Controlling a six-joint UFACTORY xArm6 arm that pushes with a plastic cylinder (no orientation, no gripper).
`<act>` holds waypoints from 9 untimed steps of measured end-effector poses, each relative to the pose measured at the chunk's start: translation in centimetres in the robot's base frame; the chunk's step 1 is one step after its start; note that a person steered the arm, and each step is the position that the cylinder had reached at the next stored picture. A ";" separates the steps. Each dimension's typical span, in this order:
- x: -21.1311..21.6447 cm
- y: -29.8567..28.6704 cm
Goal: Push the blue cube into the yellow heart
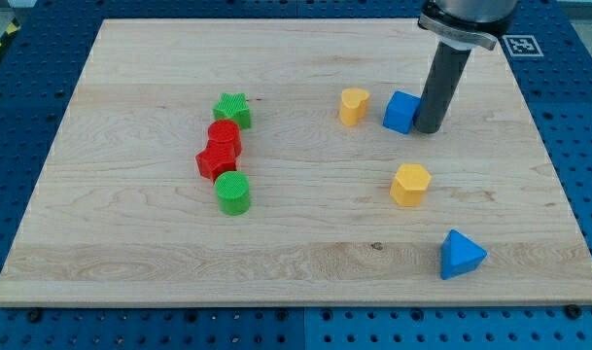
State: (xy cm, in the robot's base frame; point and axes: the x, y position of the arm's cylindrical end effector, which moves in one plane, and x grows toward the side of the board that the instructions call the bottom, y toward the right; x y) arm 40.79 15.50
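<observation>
Tip (428,128) down on the board (305,262), a bare rod end with nothing to spread or pinch, pressed against the right side of the blue cube (400,112), or so close that no gap shows. Cube in the upper right part of the board, sitting flat, no long axis to speak of, turned a little so one corner edge faces the view's bottom. Yellow heart (353,106) just left of the cube, near but apart, a narrow strip of wood between them; standing on its flat face, lobes seemingly toward the view's lower right, though hard to be sure at this angle. Heart, cube and tip roughly in one line running left to right. Below the cube, well apart, a yellow hexagon-like block (410,184). Farther down and right, a blue triangle (461,255) near the lower edge. On the left half, a tight column: green star (232,109) at top, red block (224,137) touching it, second red block (216,161) beneath, green cylinder (233,192) at the bottom.
</observation>
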 end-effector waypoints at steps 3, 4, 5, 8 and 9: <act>-2.9 0.8; -3.3 0.8; -3.3 0.8; -2.6 1.5; 1.0 6.6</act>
State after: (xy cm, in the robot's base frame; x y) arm 41.77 22.09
